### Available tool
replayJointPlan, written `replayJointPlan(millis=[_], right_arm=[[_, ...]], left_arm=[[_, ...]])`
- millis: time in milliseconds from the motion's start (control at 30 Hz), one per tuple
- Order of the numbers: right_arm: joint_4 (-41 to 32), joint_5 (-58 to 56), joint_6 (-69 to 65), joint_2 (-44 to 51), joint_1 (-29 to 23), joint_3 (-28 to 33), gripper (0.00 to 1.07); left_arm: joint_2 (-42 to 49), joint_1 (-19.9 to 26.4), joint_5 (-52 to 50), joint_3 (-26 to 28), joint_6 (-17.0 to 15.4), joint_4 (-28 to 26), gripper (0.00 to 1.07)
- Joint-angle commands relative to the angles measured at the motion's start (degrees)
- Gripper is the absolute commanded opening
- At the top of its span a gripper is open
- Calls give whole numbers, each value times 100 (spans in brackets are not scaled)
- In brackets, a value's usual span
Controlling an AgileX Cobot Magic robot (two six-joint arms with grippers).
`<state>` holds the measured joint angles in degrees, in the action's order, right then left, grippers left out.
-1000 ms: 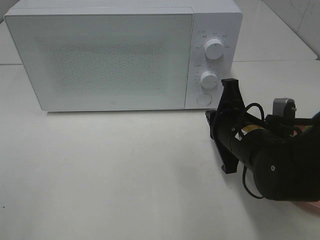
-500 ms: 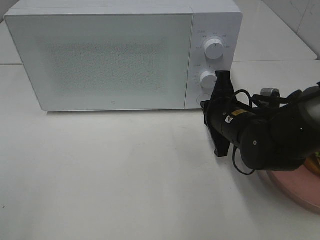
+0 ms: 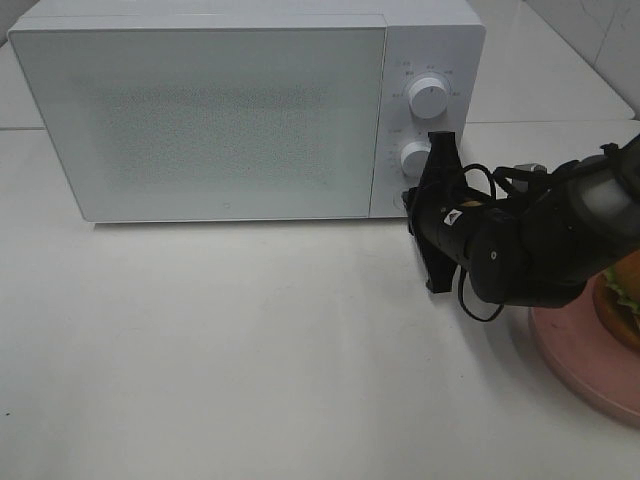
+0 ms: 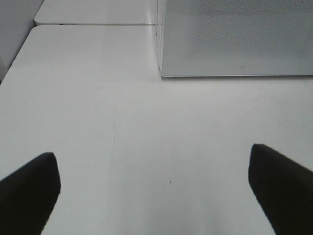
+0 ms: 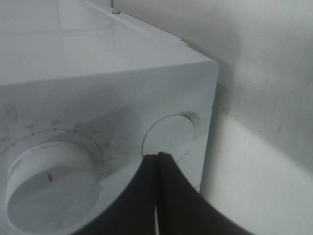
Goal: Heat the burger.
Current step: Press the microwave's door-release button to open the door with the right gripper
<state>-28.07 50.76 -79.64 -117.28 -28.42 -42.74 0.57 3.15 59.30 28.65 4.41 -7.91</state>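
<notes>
The burger (image 3: 625,296) shows only partly at the right edge of the exterior view, on a round pink plate (image 3: 578,350). The white microwave (image 3: 230,110) stands at the back with its door closed. My right gripper (image 3: 412,206) is shut and empty, its tips at the round button on the microwave's lower right corner. In the right wrist view the shut fingertips (image 5: 157,156) meet at the lower rim of that button (image 5: 171,133); I cannot tell whether they press it. My left gripper (image 4: 156,196) is open over bare table, away from the microwave's left corner (image 4: 234,39).
Two white dials, the upper (image 3: 428,97) and the lower (image 3: 415,160), sit above the button; the lower dial (image 5: 49,188) is beside my right fingers. The white table (image 3: 220,340) lies in front of the microwave. My right arm (image 3: 530,245) lies between the plate and the microwave.
My right gripper has moved up and toward the microwave, reaching the round button. The arm has drawn off the plate, so the burger now shows at the right edge.
</notes>
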Motion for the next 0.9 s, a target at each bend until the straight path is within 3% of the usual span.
replayJointPlan(millis=[33, 900], right_arm=[[115, -109, -23, -126, 40, -183, 0], [-206, 34, 212, -223, 178, -619, 0]], left_arm=[[115, 11, -34, -17, 6, -6, 98], [103, 11, -34, -17, 6, -6, 98]])
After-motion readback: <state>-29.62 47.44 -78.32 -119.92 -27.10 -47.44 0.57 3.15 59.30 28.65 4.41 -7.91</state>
